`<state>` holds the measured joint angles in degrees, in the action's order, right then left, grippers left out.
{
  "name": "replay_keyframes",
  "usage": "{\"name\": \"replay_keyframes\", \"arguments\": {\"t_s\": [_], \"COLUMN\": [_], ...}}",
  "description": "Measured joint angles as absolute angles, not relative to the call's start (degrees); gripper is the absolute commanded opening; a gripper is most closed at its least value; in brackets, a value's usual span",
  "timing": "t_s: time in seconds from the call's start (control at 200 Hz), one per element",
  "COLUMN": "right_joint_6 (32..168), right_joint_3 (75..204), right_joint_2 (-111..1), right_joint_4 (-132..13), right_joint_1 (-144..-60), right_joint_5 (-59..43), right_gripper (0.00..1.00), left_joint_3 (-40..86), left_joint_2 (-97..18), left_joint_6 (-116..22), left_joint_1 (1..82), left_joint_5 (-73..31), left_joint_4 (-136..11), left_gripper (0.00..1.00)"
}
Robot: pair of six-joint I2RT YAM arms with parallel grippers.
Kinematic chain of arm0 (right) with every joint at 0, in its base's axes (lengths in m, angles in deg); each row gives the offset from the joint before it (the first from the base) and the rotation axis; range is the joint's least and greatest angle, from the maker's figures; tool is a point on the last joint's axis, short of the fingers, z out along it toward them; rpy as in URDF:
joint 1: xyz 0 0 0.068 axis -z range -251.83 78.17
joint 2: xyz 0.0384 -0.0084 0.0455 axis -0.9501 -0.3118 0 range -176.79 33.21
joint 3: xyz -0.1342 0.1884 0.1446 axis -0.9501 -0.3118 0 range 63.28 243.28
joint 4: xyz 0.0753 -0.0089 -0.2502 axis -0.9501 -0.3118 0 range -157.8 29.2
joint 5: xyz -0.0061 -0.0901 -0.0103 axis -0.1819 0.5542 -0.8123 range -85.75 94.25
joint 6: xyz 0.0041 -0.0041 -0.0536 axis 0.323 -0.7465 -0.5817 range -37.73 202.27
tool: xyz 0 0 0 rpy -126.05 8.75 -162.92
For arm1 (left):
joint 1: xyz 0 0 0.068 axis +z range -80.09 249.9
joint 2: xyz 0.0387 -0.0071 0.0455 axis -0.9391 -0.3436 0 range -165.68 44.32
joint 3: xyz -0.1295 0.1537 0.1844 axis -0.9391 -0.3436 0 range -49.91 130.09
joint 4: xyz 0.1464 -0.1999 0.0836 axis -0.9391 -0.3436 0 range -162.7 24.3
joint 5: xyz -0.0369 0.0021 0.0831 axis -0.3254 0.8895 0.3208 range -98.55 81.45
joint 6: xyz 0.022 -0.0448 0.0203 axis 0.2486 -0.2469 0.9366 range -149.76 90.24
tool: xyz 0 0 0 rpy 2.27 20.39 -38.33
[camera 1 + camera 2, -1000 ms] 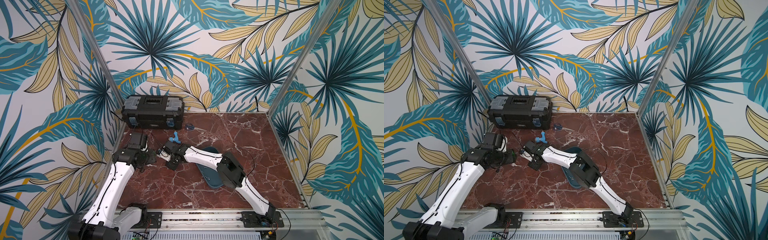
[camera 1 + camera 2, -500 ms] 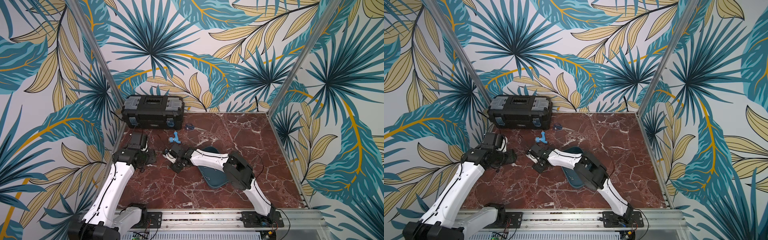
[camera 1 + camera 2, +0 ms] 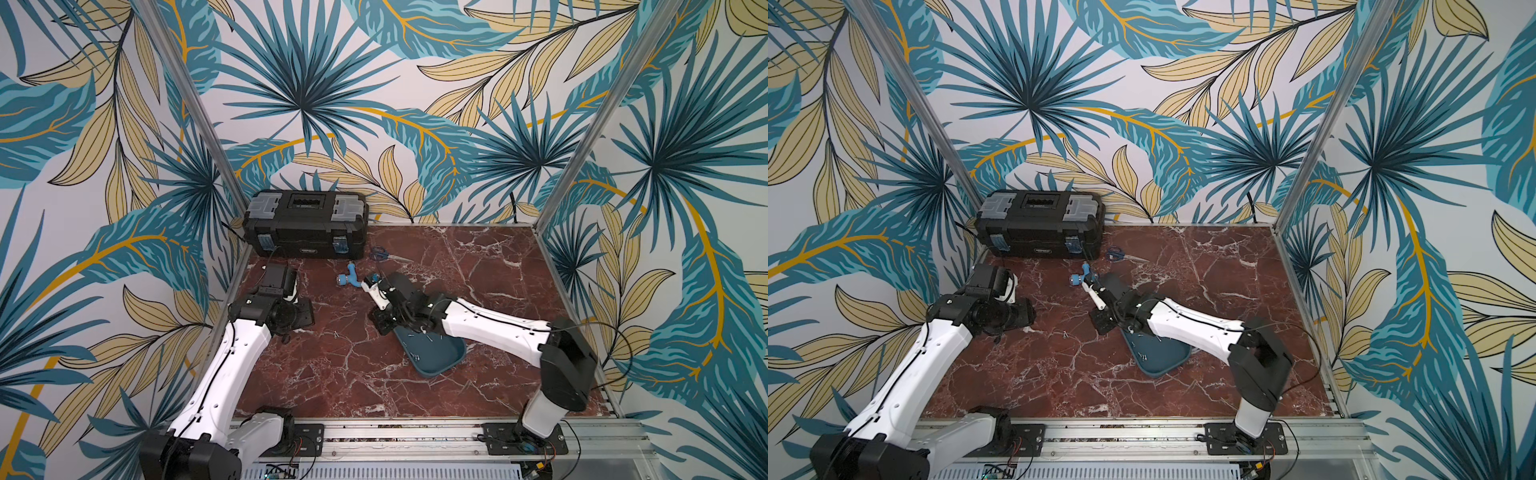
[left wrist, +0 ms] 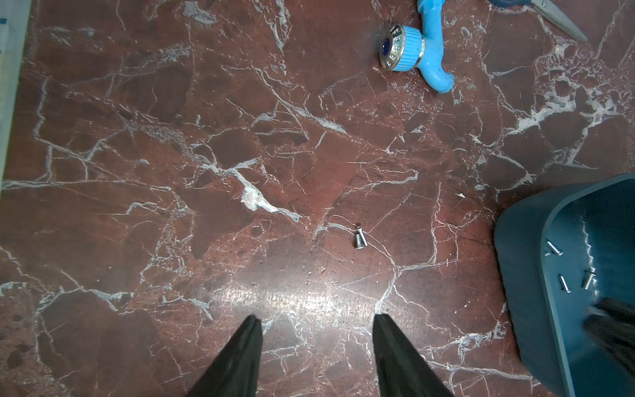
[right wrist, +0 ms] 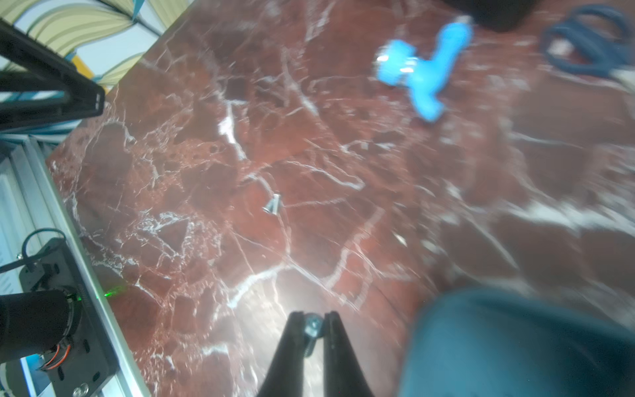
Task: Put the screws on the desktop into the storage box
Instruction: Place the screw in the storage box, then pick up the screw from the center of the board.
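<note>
Silvery screw (image 5: 313, 326) sits pinched between the narrow right jaws; left jaws stand moderately apart above the desktop (image 4: 206, 172).

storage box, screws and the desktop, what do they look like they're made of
Storage box: likely plastic, dark teal, moulded with rounded corners, smooth with a soft sheen.
Screws: metal, silvery-grey with bright glints.
Desktop: red-brown marble pattern with white veins, glossy enough to reflect the light; real stone or printed laminate cannot be told.
</note>
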<state>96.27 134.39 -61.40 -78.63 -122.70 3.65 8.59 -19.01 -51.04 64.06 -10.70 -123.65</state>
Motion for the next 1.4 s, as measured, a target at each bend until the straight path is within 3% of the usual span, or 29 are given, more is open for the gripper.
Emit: {"name": "replay_keyframes", "arguments": {"t_s": [0.281, 0.371, 0.411, 0.481, 0.842, 1.398], "right_joint_6": [101.3, 102.8, 103.4, 104.0, 104.3, 104.1], "right_joint_3": [118.0, 116.1, 115.9, 115.9, 118.1, 118.8], "right_joint_2": [-50.1, -49.0, -48.9, -48.9, -47.9, -49.2], "right_joint_4": [-81.0, -82.2, -82.5, -82.8, -83.6, -83.6], "right_joint_1": [-115.5, -113.9, -113.8, -113.9, -113.9, -113.9], "right_joint_5": [12.1, 13.8, 14.2, 14.6, 16.0, 14.9], "right_gripper": [0.0, 0.4, 0.49, 0.55, 0.56, 0.52], "left_joint_3": [5.3, 4.7, 4.7, 4.7, 4.6, 3.9], "left_joint_2": [-25.2, -28.8, -30.4, -33.3, -42.0, -49.4], "left_joint_6": [-53.9, -55.3, -55.9, -56.7, -59.1, -59.7], "left_joint_1": [60.1, 57.3, 56.2, 54.6, 51.4, 51.2], "left_joint_5": [-14.2, -14.4, -14.3, -14.3, -12.7, -10.7], "left_joint_4": [-117.6, -115.6, -114.6, -112.8, -108.3, -104.8], "left_gripper": [0.55, 0.54, 0.53, 0.53, 0.49, 0.33]}}
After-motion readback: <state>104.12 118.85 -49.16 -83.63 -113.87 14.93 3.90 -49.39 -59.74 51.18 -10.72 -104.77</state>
